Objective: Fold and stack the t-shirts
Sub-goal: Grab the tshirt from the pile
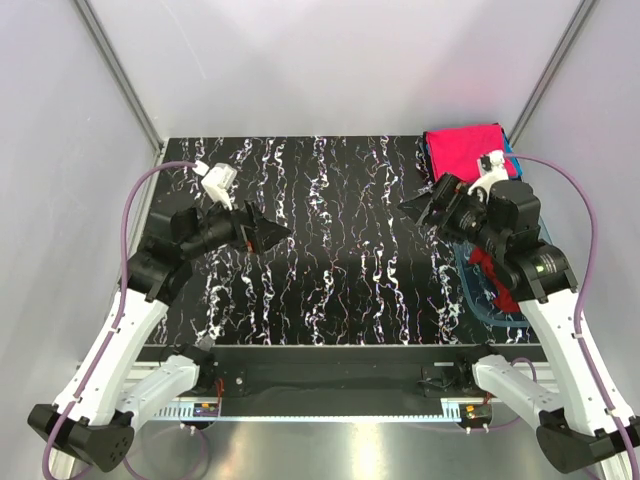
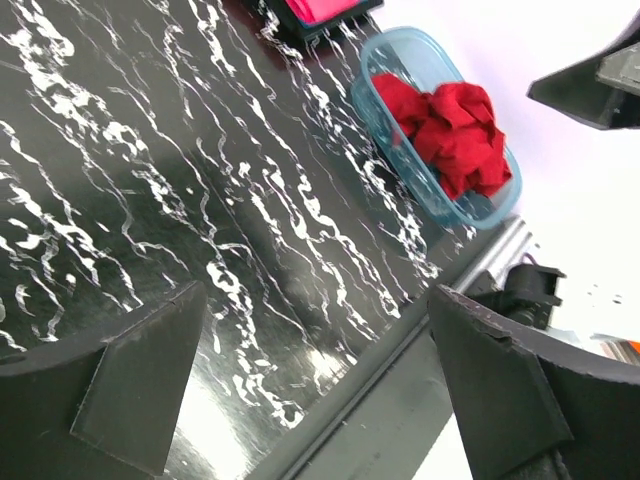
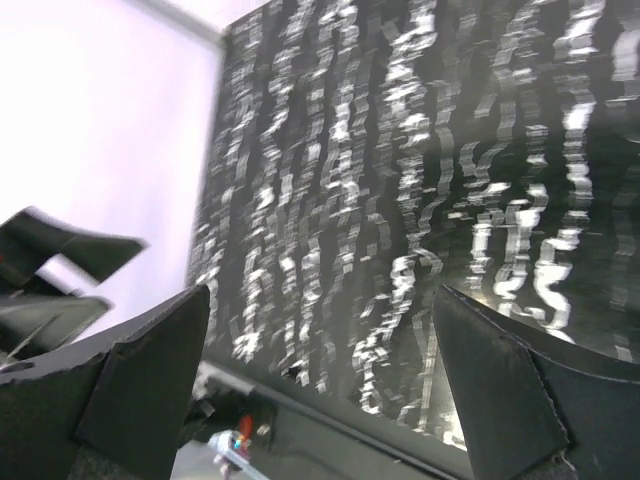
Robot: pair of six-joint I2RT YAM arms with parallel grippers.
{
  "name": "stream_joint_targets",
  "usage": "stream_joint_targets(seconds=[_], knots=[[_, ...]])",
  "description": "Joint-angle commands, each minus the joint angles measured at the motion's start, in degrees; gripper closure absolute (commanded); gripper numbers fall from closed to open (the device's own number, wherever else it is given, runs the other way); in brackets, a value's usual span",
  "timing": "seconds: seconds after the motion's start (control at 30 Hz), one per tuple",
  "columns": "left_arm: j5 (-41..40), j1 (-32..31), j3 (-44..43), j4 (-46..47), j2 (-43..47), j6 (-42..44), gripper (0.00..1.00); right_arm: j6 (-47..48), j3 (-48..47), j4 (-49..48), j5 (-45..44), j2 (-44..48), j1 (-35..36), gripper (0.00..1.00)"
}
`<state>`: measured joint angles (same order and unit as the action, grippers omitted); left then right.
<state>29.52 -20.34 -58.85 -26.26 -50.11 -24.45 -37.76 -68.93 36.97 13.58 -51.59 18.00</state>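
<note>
From above, the right arm (image 1: 530,262) hid most of the blue tub (image 1: 490,315) and the dark red t-shirt (image 1: 503,295) in it. The left wrist view's top edge cut off the pink t-shirt (image 2: 325,8). The right wrist view blurred the surface (image 3: 450,200).

The middle of the black marbled table (image 1: 330,270) lies open from near edge to far edge. This broad lane runs between the left gripper (image 1: 272,236) and the right gripper (image 1: 412,208), which hang above it with jaws spread wide and tips pointing toward each other. Room is tighter along the right edge, where a translucent blue tub (image 2: 478,208) holding a crumpled red t-shirt (image 2: 450,135) sits under the right arm and a folded pink t-shirt (image 1: 462,148) fills the far right corner; white walls (image 1: 60,150) close the left, far and right sides.
</note>
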Motion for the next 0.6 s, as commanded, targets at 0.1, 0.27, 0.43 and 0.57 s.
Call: stream_joint_targets(seconds=[0.1, 0.27, 0.43, 0.57], knots=[[-14.28, 0.04, 4.77, 4.47, 0.36, 1.26, 0.01, 4.35, -3.94, 9.42, -21.37, 1.76, 0.02, 0.01], [-12.47, 0.04, 9.37, 4.29, -0.34, 2.03, 0.01, 7.16, -8.32, 17.42, -49.41, -4.12, -0.33, 0.00], [-11.85, 0.03, 8.66, 4.82, 0.36, 3.53, 0.01, 8.23, -8.60, 19.45, -48.53, -11.06, -12.87, 0.00], [-9.66, 0.12, 9.28, 4.99, -0.17, 2.65, 0.01, 7.79, -5.61, 19.37, -39.42, -16.42, -26.07, 0.00]])
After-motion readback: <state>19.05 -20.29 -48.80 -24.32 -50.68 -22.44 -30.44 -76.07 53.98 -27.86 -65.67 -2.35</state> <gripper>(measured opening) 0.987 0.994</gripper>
